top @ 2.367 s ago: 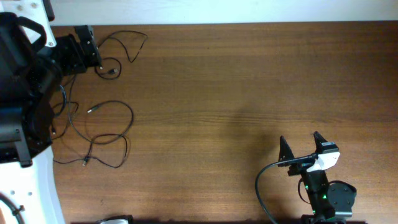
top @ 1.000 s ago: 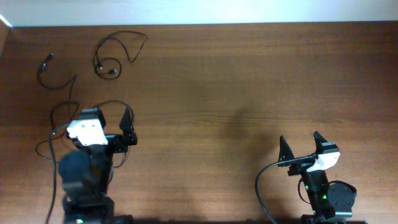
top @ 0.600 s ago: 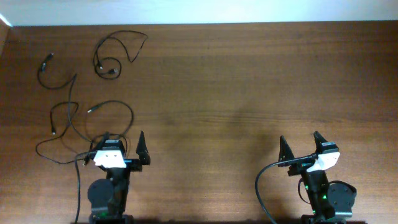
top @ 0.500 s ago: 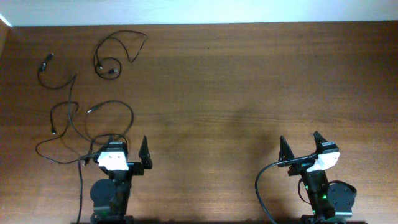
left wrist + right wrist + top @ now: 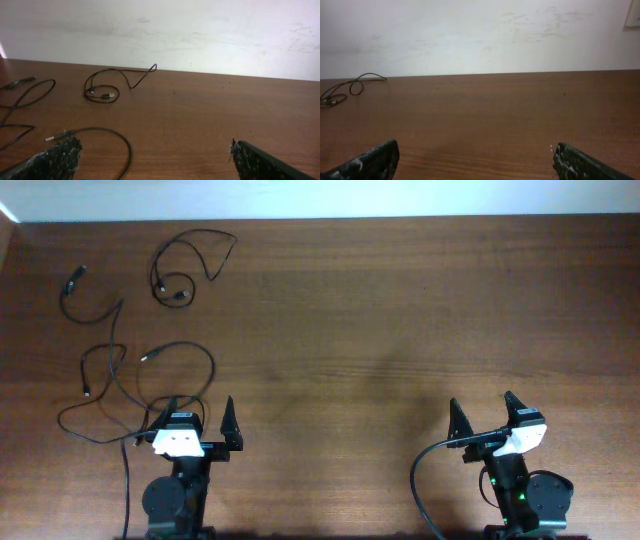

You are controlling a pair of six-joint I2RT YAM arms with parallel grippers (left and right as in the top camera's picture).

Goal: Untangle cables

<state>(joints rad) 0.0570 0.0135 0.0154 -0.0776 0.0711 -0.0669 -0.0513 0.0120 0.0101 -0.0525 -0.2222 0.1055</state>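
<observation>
Black cables (image 5: 113,360) sprawl near the table's (image 5: 400,310) left edge.

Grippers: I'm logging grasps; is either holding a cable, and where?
Nothing is held: left gripper and right gripper are open and empty; the cables lie on the table.
</observation>
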